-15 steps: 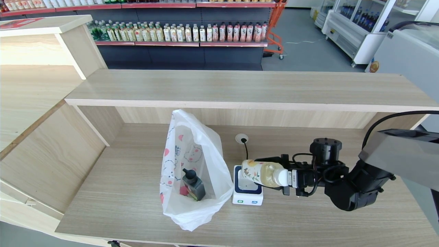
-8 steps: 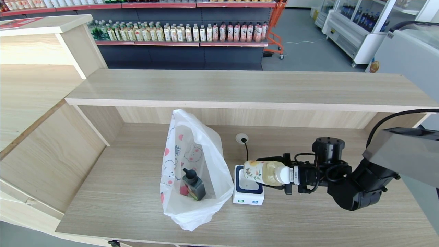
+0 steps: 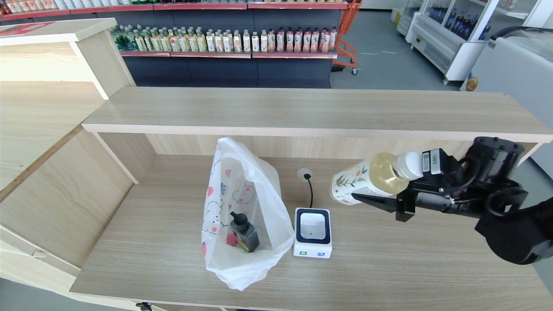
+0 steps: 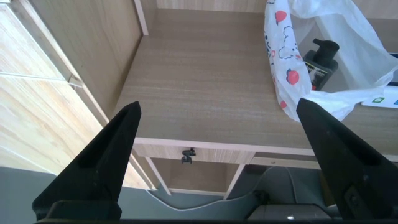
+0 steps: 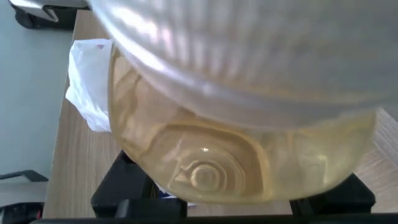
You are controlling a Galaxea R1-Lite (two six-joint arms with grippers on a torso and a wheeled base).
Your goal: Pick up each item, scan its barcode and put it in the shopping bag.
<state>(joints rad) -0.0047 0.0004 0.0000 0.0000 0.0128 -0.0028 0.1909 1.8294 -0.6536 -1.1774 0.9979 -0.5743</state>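
Bottle point(image 3: 373, 177) in right hand point(image 3: 360, 185), clear of scanner point(image 3: 313, 232).

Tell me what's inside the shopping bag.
Inside the shopping bag: one dark bottle with a black cap, and something red partly covered by it. The bag's folds cover the rest of the bottom. The drink bottle is outside, in the right end effector.

Behind the wooden counter point(image 3: 302, 108), shelves point(image 3: 224, 55) hold bottled drinks point(image 3: 224, 42) beside what looks like a freezer point(image 3: 449, 60).
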